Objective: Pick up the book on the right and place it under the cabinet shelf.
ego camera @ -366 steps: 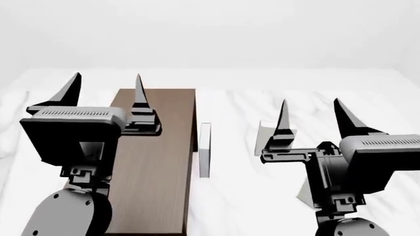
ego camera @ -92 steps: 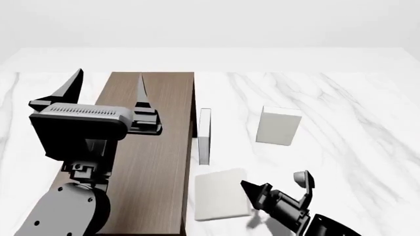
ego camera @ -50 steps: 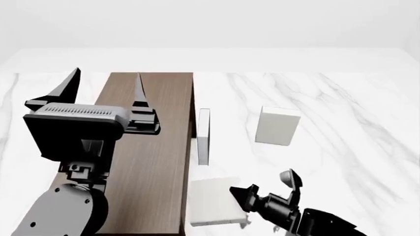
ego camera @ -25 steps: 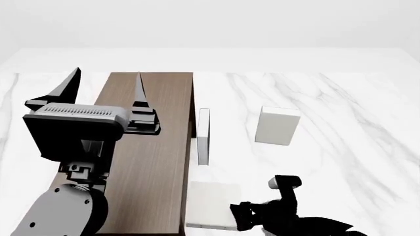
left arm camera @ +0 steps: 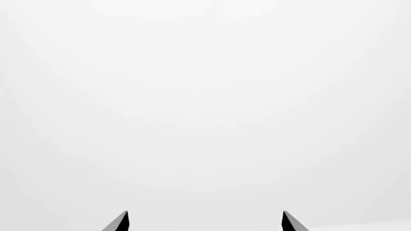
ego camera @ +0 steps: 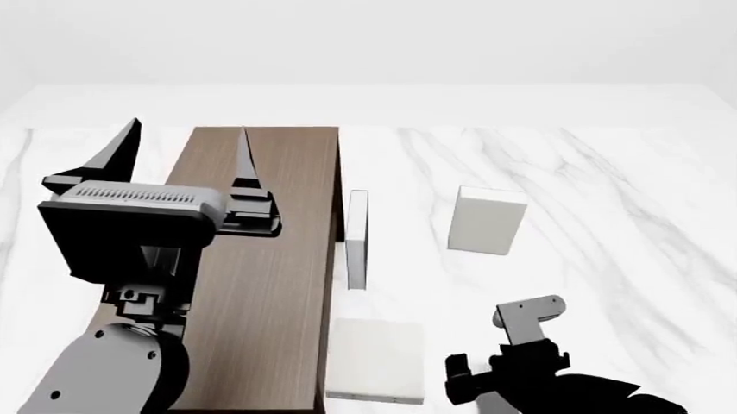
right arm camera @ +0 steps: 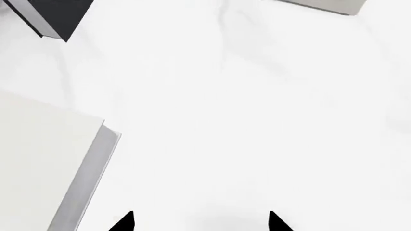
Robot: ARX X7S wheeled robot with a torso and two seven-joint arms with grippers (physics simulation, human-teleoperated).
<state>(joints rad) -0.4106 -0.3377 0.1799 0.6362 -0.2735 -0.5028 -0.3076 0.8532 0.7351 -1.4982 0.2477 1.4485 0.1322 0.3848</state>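
Note:
The book (ego camera: 374, 369) lies flat on the marble table, its left edge against the front right side of the dark brown cabinet shelf (ego camera: 271, 276). I cannot tell whether any of it reaches under the cabinet. The book also shows in the right wrist view (right arm camera: 45, 163). My right gripper (ego camera: 493, 341) is open and empty, low over the table just right of the book and apart from it; its tips (right arm camera: 199, 217) stand wide. My left gripper (ego camera: 188, 129) is open and empty, raised above the cabinet's top; the left wrist view shows its tips (left arm camera: 205, 217) against blank white.
A thin pale slab (ego camera: 358, 240) stands on edge next to the cabinet's right side, beyond the book. Another pale slab (ego camera: 488, 220) stands upright further right, and its edge shows in the right wrist view (right arm camera: 321, 5). The white marble table (ego camera: 622, 216) stretches to the right.
The book has gone from tilted in my right gripper to lying flat beside the cabinet. My right gripper has let go and drawn back to the right.

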